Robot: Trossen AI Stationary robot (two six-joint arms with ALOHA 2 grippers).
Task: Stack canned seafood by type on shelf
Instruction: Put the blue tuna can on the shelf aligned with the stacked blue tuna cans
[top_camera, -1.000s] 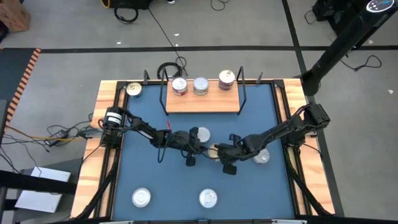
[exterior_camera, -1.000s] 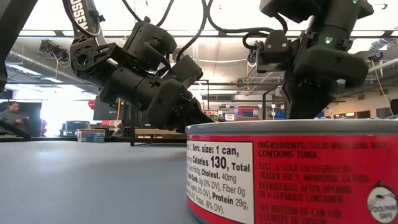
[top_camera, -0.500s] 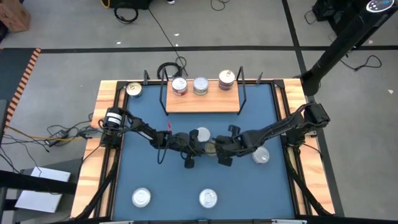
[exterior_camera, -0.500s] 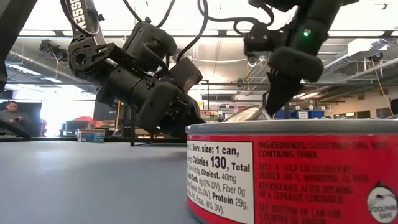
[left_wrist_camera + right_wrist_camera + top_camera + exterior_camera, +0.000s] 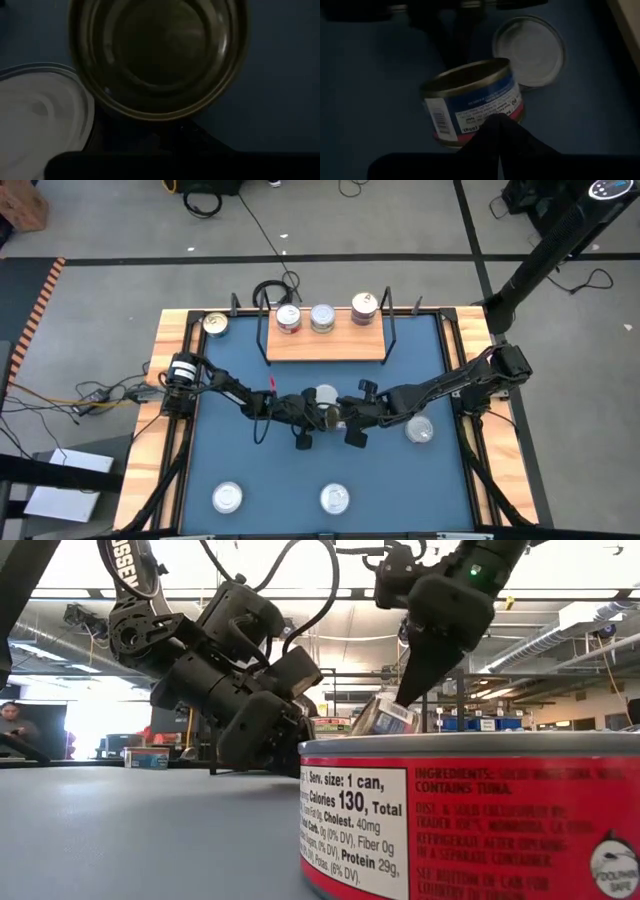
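Observation:
The shelf [image 5: 326,343] stands at the table's far edge with three cans [image 5: 322,317] on its board. Mid-table, a gold-lidded can with a blue and red label [image 5: 470,100] stands tilted between my two grippers. A silver-lidded can [image 5: 529,50] sits flat just beyond it. My right gripper [image 5: 408,695] is shut and comes down at the tilted can [image 5: 385,715] from the table's right. My left gripper [image 5: 316,416] hangs low on the can's left side, looking down on its gold lid [image 5: 160,50]. My right gripper pushes with its shut fingertips [image 5: 495,131] against the tilted can's side wall [image 5: 480,116], low near the red band. The fingers slant down from the table's right. The can is tipped with its lid leaning toward the left gripper and its lower edge on the table.
More cans lie flat on the blue table: two near the near edge [image 5: 228,498] [image 5: 334,499] and one under the right arm [image 5: 420,430]. A gold-lidded can [image 5: 215,325] sits on the blue table top in its far left corner. Black wire uprights [image 5: 390,330] flank the shelf.
My right gripper has moved toward the table's left, closing on the left gripper, and has risen somewhat. The gold-lidded can between the grippers has tipped up from flat to a clear tilt. The left arm has stayed nearly in place.

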